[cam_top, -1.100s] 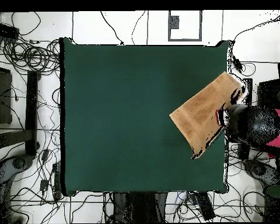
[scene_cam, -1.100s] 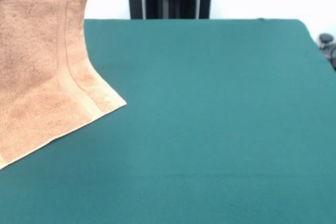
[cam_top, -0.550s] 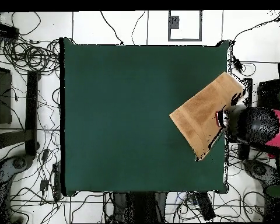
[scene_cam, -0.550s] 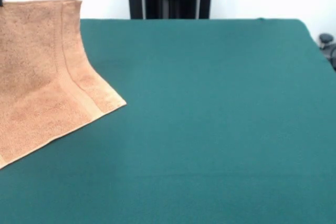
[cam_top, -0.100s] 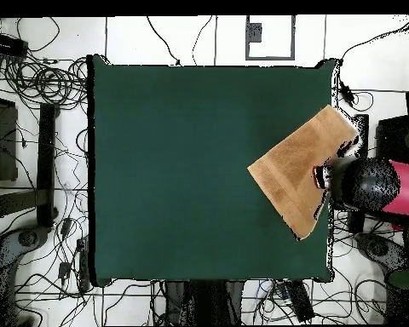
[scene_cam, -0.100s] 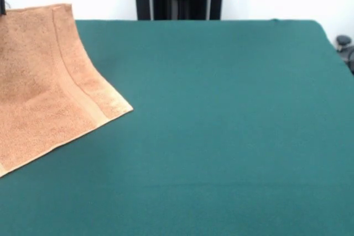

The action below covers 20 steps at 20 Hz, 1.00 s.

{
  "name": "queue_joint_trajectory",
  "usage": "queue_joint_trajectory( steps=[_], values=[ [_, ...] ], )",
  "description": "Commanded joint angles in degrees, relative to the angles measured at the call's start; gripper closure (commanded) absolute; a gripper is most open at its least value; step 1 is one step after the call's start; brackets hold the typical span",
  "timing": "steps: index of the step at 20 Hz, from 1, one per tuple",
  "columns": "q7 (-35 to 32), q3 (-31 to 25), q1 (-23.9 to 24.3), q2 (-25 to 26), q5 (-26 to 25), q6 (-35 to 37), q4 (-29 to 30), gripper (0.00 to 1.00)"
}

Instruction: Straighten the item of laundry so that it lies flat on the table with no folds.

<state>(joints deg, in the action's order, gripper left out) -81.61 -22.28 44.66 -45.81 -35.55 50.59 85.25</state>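
One camera sits low and close, looking across the green tabletop [scene_cam, -0.100s: 221,136] with the towel [scene_cam, -0.100s: 44,92] at the left of the frame, while the other looks straight down from high up, showing the whole tabletop [cam_top, -0.100s: 182,170] and the same towel [cam_top, -0.100s: 297,166] at the right.

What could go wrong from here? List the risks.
1. The towel sits at the table edge with one end lifted off the cloth; if it is released there, it may slump into a fold or slide off the side.
2. The arm hides the grip, so any slipping would go unseen.
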Motion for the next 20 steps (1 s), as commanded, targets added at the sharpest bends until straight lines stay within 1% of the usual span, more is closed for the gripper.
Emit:
queue_joint_trajectory(
  steps=[1, 4, 5, 14, 20],
  values=[
    [13.13, -4.72, -2.1, 3.25, -1.75, 2.96, 3.92, 1.0],
    [12.88, -4.24, -2.91, 3.43, -2.12, 4.87, 3.33, 1.0],
    [12.97, -4.07, -3.17, 3.5, -2.33, 5.65, 3.05, 0.0],
    [13.06, -3.64, -4.22, 3.55, -2.68, 7.6, 2.37, 0.0],
    [12.4, -3.93, -4.05, 3.39, -2.49, 6.56, 2.8, 0.0]
  ],
)
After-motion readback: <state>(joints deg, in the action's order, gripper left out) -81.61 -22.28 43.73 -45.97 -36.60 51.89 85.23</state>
